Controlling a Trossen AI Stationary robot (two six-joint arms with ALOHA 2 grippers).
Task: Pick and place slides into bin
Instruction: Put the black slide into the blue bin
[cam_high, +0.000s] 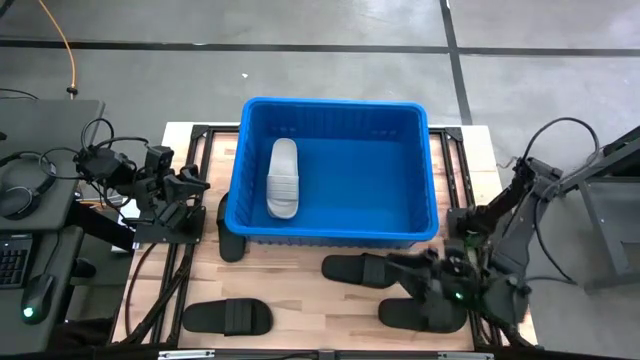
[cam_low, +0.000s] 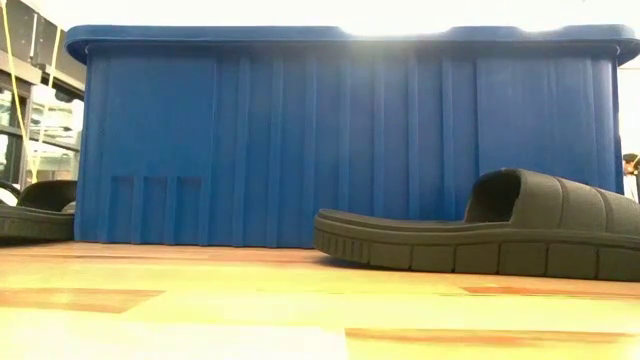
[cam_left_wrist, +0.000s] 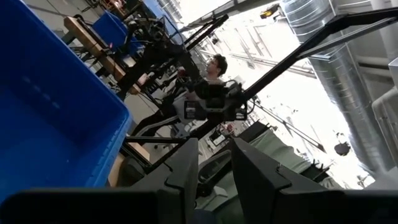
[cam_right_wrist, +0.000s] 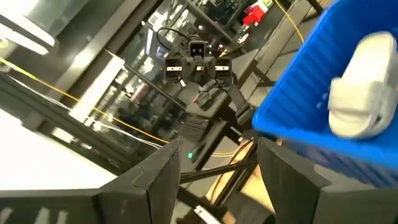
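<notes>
- The right gripper is high near the table's front right corner, its fingers spread apart with nothing between them in the wrist view; it is over the black slides there.
- The left gripper hangs at the table's left edge, beside the bin's left wall, fingers a narrow gap apart and empty.
- The bin fills the back middle of the table (blue, ribbed walls).
- One light grey slide lies inside it, toward its left wall.
- A black slide lies just in front of the bin's front wall, right of centre.
- Another black slide is partly under the right arm near the front edge.
- A third black slide lies at the front left.
- A dark slide pokes out at the bin's front left corner.
</notes>
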